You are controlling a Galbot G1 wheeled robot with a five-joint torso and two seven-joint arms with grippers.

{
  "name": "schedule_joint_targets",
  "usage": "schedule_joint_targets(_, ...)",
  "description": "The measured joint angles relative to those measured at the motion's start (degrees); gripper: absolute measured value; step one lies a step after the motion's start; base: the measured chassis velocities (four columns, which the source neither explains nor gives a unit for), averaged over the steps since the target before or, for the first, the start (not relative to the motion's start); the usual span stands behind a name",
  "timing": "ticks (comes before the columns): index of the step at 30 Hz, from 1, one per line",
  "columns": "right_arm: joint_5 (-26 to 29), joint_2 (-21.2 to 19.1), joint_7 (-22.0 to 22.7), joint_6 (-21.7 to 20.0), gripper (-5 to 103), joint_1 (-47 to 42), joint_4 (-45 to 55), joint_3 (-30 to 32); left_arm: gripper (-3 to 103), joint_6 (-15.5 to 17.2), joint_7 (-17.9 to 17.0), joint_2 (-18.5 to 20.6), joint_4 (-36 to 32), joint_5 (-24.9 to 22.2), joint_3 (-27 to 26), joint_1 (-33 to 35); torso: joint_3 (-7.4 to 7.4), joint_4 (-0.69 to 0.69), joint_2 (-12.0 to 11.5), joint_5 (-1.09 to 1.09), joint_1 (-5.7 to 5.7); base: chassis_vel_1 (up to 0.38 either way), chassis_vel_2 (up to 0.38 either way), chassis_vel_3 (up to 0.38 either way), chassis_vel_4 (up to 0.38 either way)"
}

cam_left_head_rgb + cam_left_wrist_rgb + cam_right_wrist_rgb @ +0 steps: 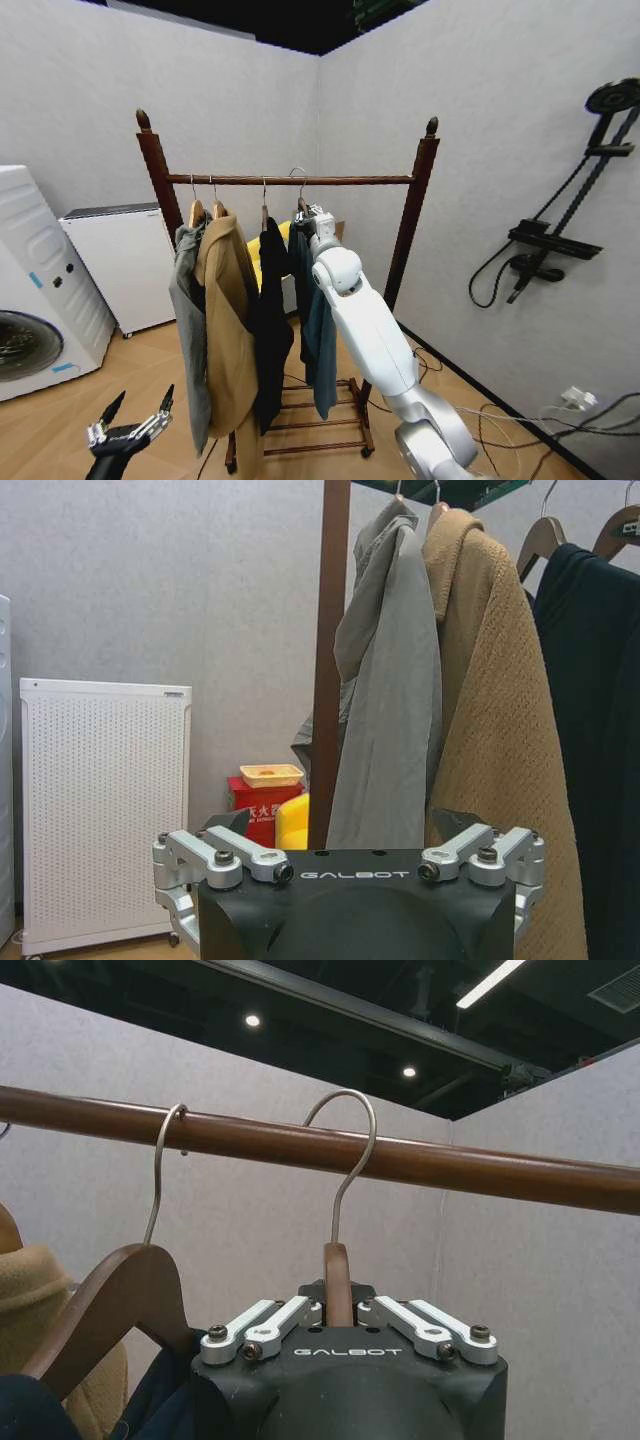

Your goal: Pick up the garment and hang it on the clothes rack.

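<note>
One slip is the chief risk: the garment (pixel 318 330) is held up at the clothes rack (pixel 290 180) by the right gripper (pixel 340 1312), closed on its hanger (pixel 338 1282), whose hook (pixel 352 1150) appears raised above the bar and could miss on lowering, while the left gripper (pixel 130 425) is parked low, spread open.

evenly and brightly lit from overhead, with round ceiling spots (pixel 252 1020) and a strip light (pixel 496 982) glowing against a dark ceiling in the right wrist view. soft, faint shadows on the pale walls; no harsh glare. bowed at the head view's edges, sharp throughout.
</note>
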Motion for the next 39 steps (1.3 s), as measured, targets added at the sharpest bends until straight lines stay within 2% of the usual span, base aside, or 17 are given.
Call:
schedule_joint_targets(8, -0.36, 0.60, -1.05, 0.53, 9, -0.54, -0.60, -0.04, 100, 0.00, 0.00, 0.00, 0.00, 0.00, 0.00, 0.00, 0.00, 0.00, 0.00, 0.00, 0.00, 0.000, 0.000, 0.000, 0.000)
schedule_joint_targets(10, -0.18, 0.55, -1.96, 0.60, 7, -0.57, -0.62, 0.22, 100, 0.00, 0.00, 0.00, 0.00, 0.00, 0.00, 0.00, 0.00, 0.00, 0.00, 0.00, 0.00, 0.000, 0.000, 0.000, 0.000)
schedule_joint_targets(13, 0.22, 0.50, -3.51, 1.38, 20, -0.58, -0.81, 0.72, 100, 0.00, 0.00, 0.00, 0.00, 0.00, 0.00, 0.00, 0.00, 0.00, 0.00, 0.01, 0.00, 0.000, 0.000, 0.000, 0.000)
schedule_joint_targets(14, 0.22, 0.50, -3.51, 1.38, 20, -0.58, -0.81, 0.72, 100, 0.00, 0.00, 0.00, 0.00, 0.00, 0.00, 0.00, 0.00, 0.00, 0.00, 0.01, 0.00, 0.000, 0.000, 0.000, 0.000)
schedule_joint_targets(17, 0.70, 0.59, -3.68, 1.81, 31, -0.66, -0.82, 0.87, 100, 0.00, 0.00, 0.00, 0.00, 0.00, 0.00, 0.00, 0.00, 0.00, 0.00, 0.00, 0.00, 0.000, 0.000, 0.000, 0.000)
schedule_joint_targets(18, 0.70, 0.59, -3.68, 1.81, 31, -0.66, -0.82, 0.87, 100, 0.00, 0.00, 0.00, 0.00, 0.00, 0.00, 0.00, 0.00, 0.00, 0.00, 0.00, 0.00, 0.000, 0.000, 0.000, 0.000)
schedule_joint_targets(19, 1.39, 0.55, -3.69, 2.05, 42, -0.78, -0.56, 0.90, 100, 0.00, 0.00, 0.00, 0.00, 0.00, 0.00, 0.00, 0.00, 0.00, 0.00, 0.01, 0.00, 0.000, 0.000, 0.000, 0.000)
schedule_joint_targets(20, 2.16, 0.38, -3.68, 2.15, 47, -0.93, 0.03, 0.90, 100, 0.00, 0.00, 0.00, 0.00, 0.00, 0.00, 0.00, 0.00, 0.00, 0.00, 0.01, 0.00, 0.000, 0.000, 0.000, 0.000)
schedule_joint_targets(22, 2.72, 0.20, -3.67, 2.17, 47, -1.08, 0.66, 0.90, 100, 0.00, 0.00, 0.00, 0.00, 0.00, 0.00, 0.00, 0.00, 0.00, 0.00, 0.01, 0.00, 0.000, 0.000, 0.000, 0.000)
schedule_joint_targets(25, 6.94, -2.01, -3.46, 1.84, 65, -2.77, 5.72, 0.87, 100, 0.00, 0.00, 0.00, 0.00, 0.00, 0.00, 0.00, -0.01, 0.00, 0.00, 0.01, 0.00, 0.000, 0.000, 0.000, 0.000)
schedule_joint_targets(26, 6.94, -2.01, -3.46, 1.84, 65, -2.77, 5.72, 0.87, 100, 0.00, 0.00, 0.00, 0.00, 0.00, 0.00, 0.00, -0.01, 0.00, 0.00, 0.01, 0.00, 0.000, 0.000, 0.000, 0.000)
schedule_joint_targets(29, 10.00, -4.63, -2.75, 0.82, 80, -5.51, 11.23, 1.40, 100, 0.00, 0.00, 0.00, 0.00, 0.00, 0.00, 0.00, 0.00, 0.00, 0.00, 0.01, 0.00, 0.000, 0.000, 0.000, 0.000)
schedule_joint_targets(30, 10.00, -4.63, -2.75, 0.82, 80, -5.51, 11.23, 1.40, 100, 0.00, 0.00, 0.00, 0.00, 0.00, 0.00, 0.00, 0.00, 0.00, 0.00, 0.01, 0.00, 0.000, 0.000, 0.000, 0.000)
schedule_joint_targets(32, 15.41, -6.98, -0.68, -0.46, 91, -8.83, 16.10, 1.92, 100, 0.00, 0.01, 0.00, 0.00, 0.00, 0.00, 0.00, -0.01, 0.00, 0.00, 0.02, 0.00, 0.000, 0.000, 0.000, 0.000)
schedule_joint_targets(33, 15.41, -6.98, -0.68, -0.46, 91, -8.83, 16.10, 1.92, 100, 0.00, 0.01, 0.00, 0.00, 0.00, 0.00, 0.00, -0.01, 0.00, 0.00, 0.02, 0.00, 0.000, 0.000, 0.000, 0.000)
schedule_joint_targets(35, 17.79, -9.26, -0.16, -0.94, 98, -13.54, 20.50, 3.84, 100, 0.00, 0.04, 0.00, 0.00, 0.00, 0.00, 0.00, 0.00, 0.00, 0.00, 0.02, 0.00, 0.000, 0.000, 0.000, 0.000)
schedule_joint_targets(39, 18.48, -11.39, -0.64, -0.93, 100, -18.76, 24.99, 7.28, 100, 0.00, 0.00, 0.00, 0.00, 0.00, 0.00, 0.00, 0.00, -0.01, 0.00, 0.02, 0.00, 0.000, 0.000, 0.000, 0.000)
